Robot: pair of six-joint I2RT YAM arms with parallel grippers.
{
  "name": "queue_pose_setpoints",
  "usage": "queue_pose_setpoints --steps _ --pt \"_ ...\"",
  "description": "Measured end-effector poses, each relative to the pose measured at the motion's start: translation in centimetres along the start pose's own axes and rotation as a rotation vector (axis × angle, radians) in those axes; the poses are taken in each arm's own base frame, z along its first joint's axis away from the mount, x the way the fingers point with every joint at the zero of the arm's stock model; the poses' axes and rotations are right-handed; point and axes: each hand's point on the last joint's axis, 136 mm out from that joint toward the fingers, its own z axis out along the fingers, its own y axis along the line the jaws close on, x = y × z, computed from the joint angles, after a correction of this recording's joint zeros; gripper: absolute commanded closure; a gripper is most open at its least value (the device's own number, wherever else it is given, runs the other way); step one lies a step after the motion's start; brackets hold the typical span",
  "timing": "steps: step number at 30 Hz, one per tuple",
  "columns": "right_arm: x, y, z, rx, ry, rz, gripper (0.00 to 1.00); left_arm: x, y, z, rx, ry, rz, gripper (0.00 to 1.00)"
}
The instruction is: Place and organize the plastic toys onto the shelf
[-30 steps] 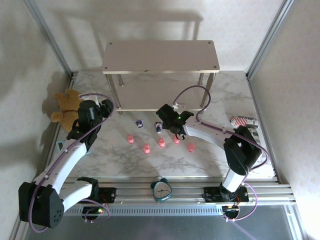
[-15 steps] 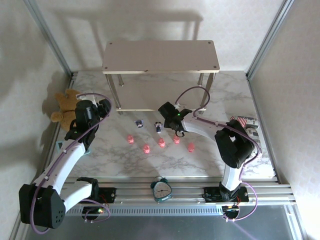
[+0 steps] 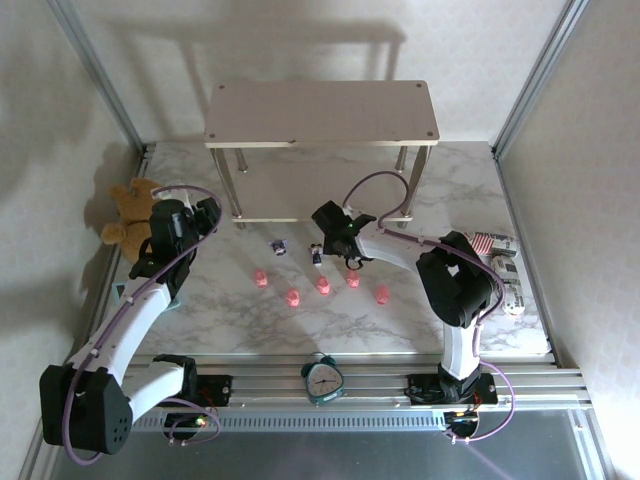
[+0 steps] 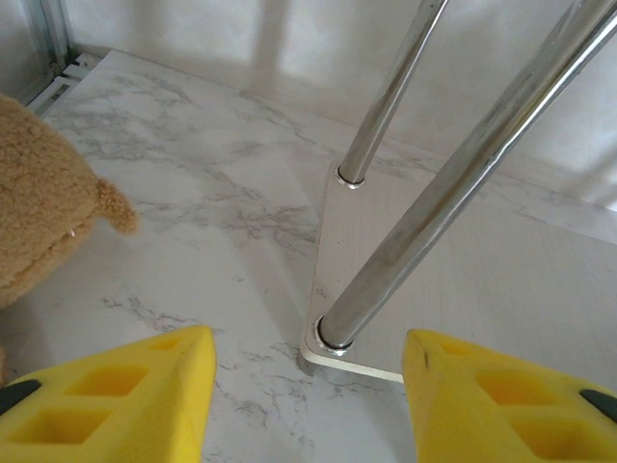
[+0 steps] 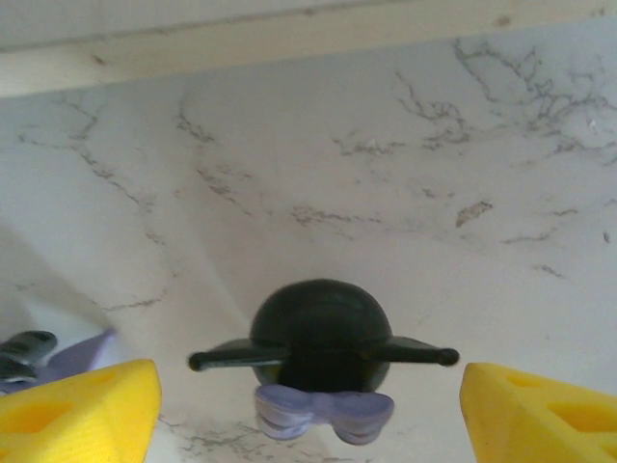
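Observation:
My right gripper [image 5: 310,410] is open, its yellow fingertips [image 5: 87,410] on either side of a dark round figurine with a pale purple bow [image 5: 323,338] standing on the marble. They are not touching it. In the top view that gripper [image 3: 333,232] sits just in front of the shelf [image 3: 320,110]. Two purple-and-white figurines [image 3: 279,246] [image 3: 317,254] stand to its left. Five pink pigs [image 3: 323,286] lie in a loose row nearer the front. My left gripper [image 4: 308,386] is open and empty, facing the shelf's front left leg [image 4: 434,193].
A brown teddy bear [image 3: 135,210] lies at the left edge, close to my left gripper [image 3: 200,215]. A teal alarm clock [image 3: 322,378] stands at the front rail. A striped object [image 3: 490,243] lies at the right. The shelf's lower board [image 4: 501,289] stands on short feet just above the marble.
The right arm folded, its elbow swinging left, and its gripper shifted slightly left and toward the shelf. The left arm barely moved.

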Motion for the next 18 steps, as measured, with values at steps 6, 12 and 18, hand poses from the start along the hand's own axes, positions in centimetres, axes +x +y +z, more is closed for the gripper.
queue_pose_setpoints --steps 6,12,18 --pt "-0.8 -1.1 1.0 0.019 0.005 0.016 0.24 0.3 0.2 0.3 -0.006 0.009 0.0 0.47" --pt "-0.7 -1.2 1.6 0.015 0.016 0.016 0.29 0.5 0.4 0.5 -0.013 0.018 -0.001 0.47" --pt "-0.3 -0.5 2.1 -0.011 0.037 0.006 0.39 0.4 0.6 0.6 -0.016 0.016 -0.003 0.48"
